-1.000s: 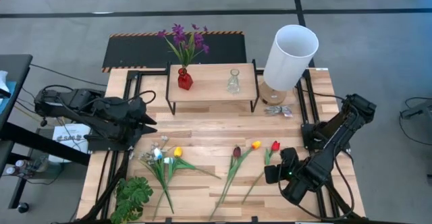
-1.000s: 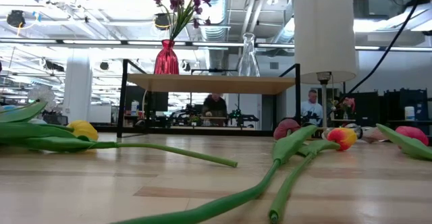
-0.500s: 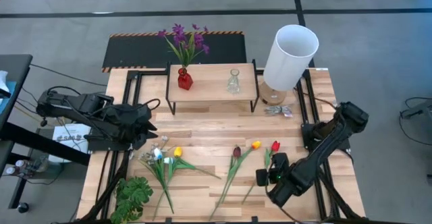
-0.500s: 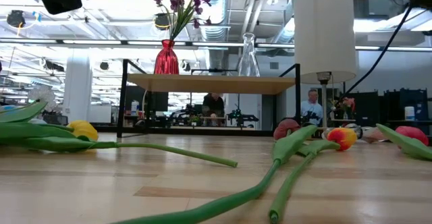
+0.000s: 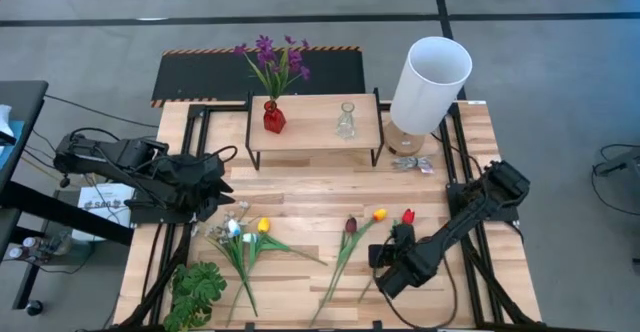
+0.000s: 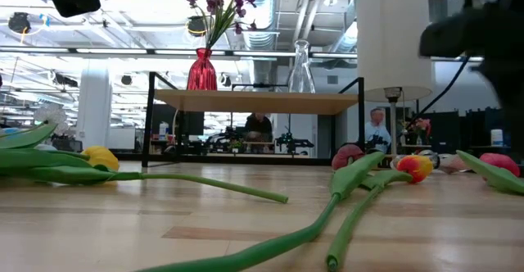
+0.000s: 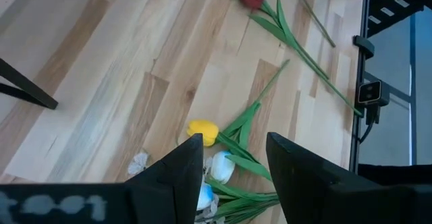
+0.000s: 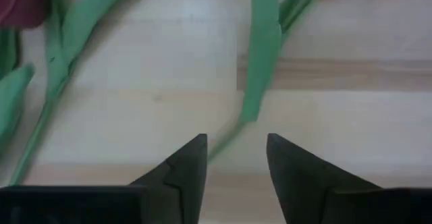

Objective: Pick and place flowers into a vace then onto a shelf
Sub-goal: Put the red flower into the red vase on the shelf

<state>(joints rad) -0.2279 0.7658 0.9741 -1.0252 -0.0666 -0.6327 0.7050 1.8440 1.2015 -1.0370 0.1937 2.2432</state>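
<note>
Right gripper (image 5: 375, 257) low over the front of the light wooden bench (image 5: 300, 187), just beside the green stems of the orange tulip (image 5: 380, 214) and the red tulip (image 5: 407, 216). In the right wrist view its two dark fingers (image 8: 185, 166) stand apart with bare wood and a thin green stem end between them; nothing gripped. A maroon tulip (image 5: 350, 225) lies just left of that pair, stem running toward the front edge.

Left gripper (image 5: 222, 194) hangs above the bench's left side, near the cluster of a yellow tulip (image 5: 263, 225), a white tulip (image 5: 233, 228) and small white blossoms (image 5: 240, 209). Left wrist view: fingers (image 7: 182, 166) apart, empty, yellow tulip and white tulip showing between and below them.

All these flowers lie flat on the bench, none touching a gripper as far as can be seen. A stemless green leafy plant (image 5: 197, 290) sits at the front left corner.

Low shelf with light plank top on thin black legs (image 5: 315, 122) stands at the back middle of the bench. On it: a red glass vase (image 5: 273, 118) holding the purple bunch (image 5: 272, 57), and a clear glass vase (image 5: 346, 122), empty, to its right. Tall white cylinder (image 5: 430, 82) stands right of the shelf.

People show far off in the room behind, low view.
</note>
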